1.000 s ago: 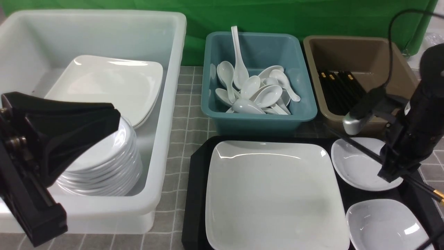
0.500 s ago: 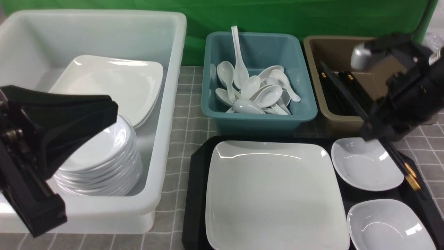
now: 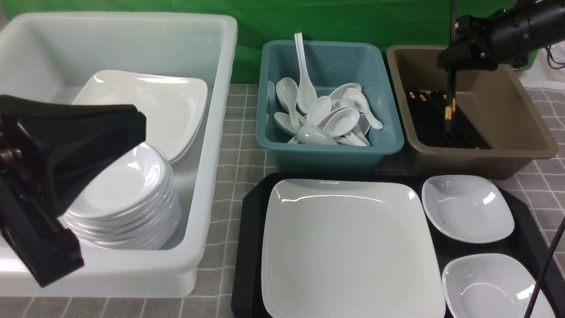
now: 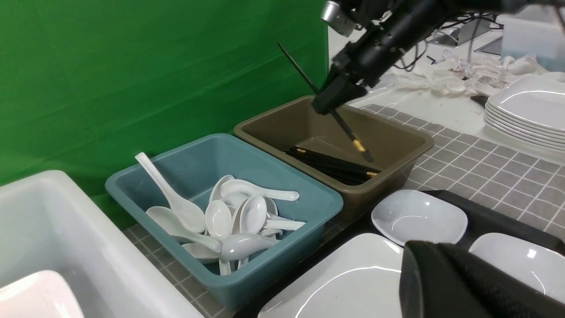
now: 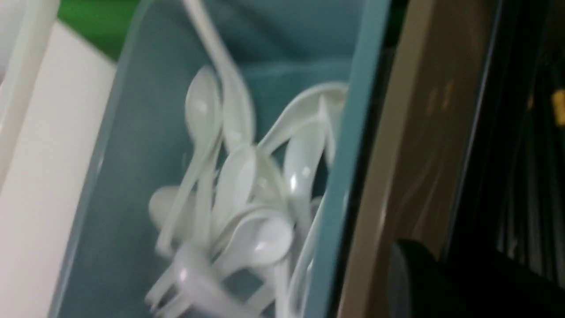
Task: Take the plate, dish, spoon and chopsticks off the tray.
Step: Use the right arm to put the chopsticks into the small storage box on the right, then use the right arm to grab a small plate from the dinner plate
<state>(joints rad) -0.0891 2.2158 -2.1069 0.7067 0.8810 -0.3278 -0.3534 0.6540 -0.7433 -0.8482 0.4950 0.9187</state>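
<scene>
Chopsticks (image 3: 450,92) hang almost upright, gold bands down, clamped in the right gripper (image 3: 451,62) above the brown tub (image 3: 507,110) near the table's far right corner. The plate (image 3: 348,247) lies on the tray (image 3: 249,247) at the near edge. The left gripper (image 3: 128,141), by the left edge, is closed.

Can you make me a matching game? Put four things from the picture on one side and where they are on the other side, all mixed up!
Things:
1. big square plate
2. pile of spoons
3. chopsticks in the right gripper
4. stack of small dishes

Places:
A. in the white tub
B. held over the brown tub
C. on the black tray
D. in the teal tub

Pairs: 1-C, 2-D, 3-B, 4-A.
</scene>
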